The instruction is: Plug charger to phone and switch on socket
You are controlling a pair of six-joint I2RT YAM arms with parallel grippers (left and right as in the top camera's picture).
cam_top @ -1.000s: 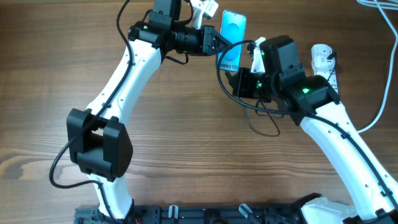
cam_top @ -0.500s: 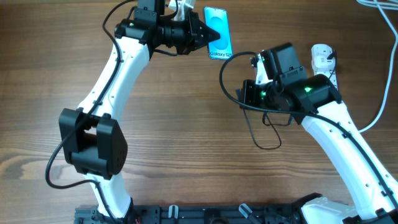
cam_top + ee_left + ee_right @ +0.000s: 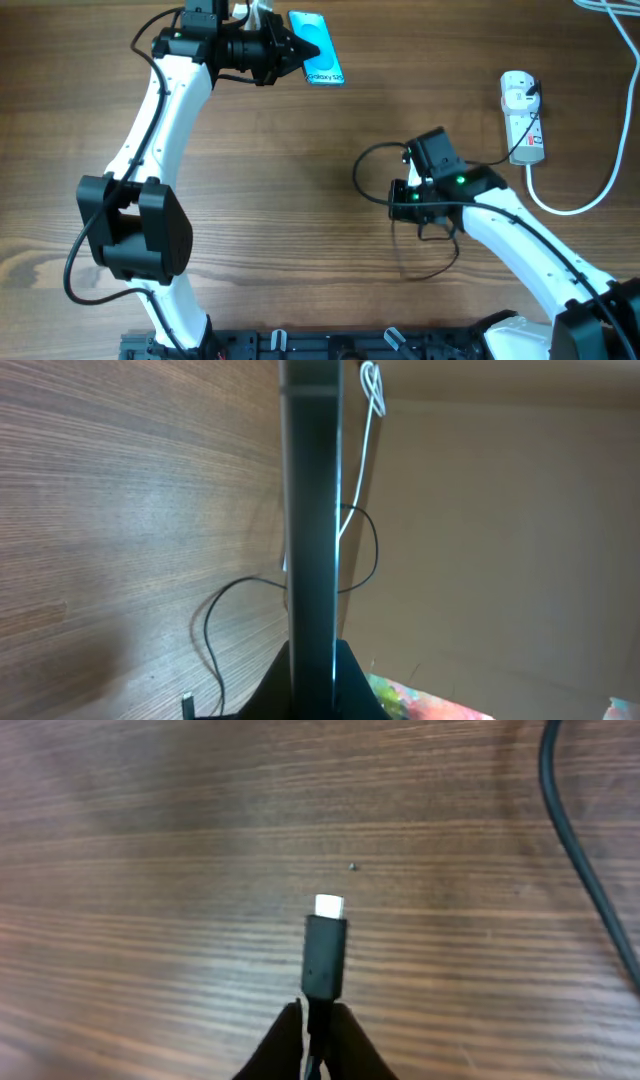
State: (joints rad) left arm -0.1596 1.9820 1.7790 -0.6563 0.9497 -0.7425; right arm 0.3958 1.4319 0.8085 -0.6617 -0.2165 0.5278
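Note:
My left gripper (image 3: 285, 50) is shut on the phone (image 3: 318, 48), a cyan-screened smartphone held at the far left-centre of the table; in the left wrist view the phone (image 3: 312, 510) shows edge-on between the fingers (image 3: 312, 660). My right gripper (image 3: 398, 198) is shut on the charger cable just behind its black connector (image 3: 324, 955), whose metal tip points forward over the wood. The black cable (image 3: 375, 165) loops around the right arm. The white socket (image 3: 522, 116) lies at the far right, apart from both grippers.
The socket's white cord (image 3: 590, 190) curves off the right edge. Its coiled part lies at the top right corner. A black rail (image 3: 330, 345) lines the front edge. A wall and colourful patch (image 3: 440, 695) show beyond the table.
My left gripper carried the phone left and back, away from the right arm. My right gripper moved down toward the table's middle with the connector, uncovering the socket.

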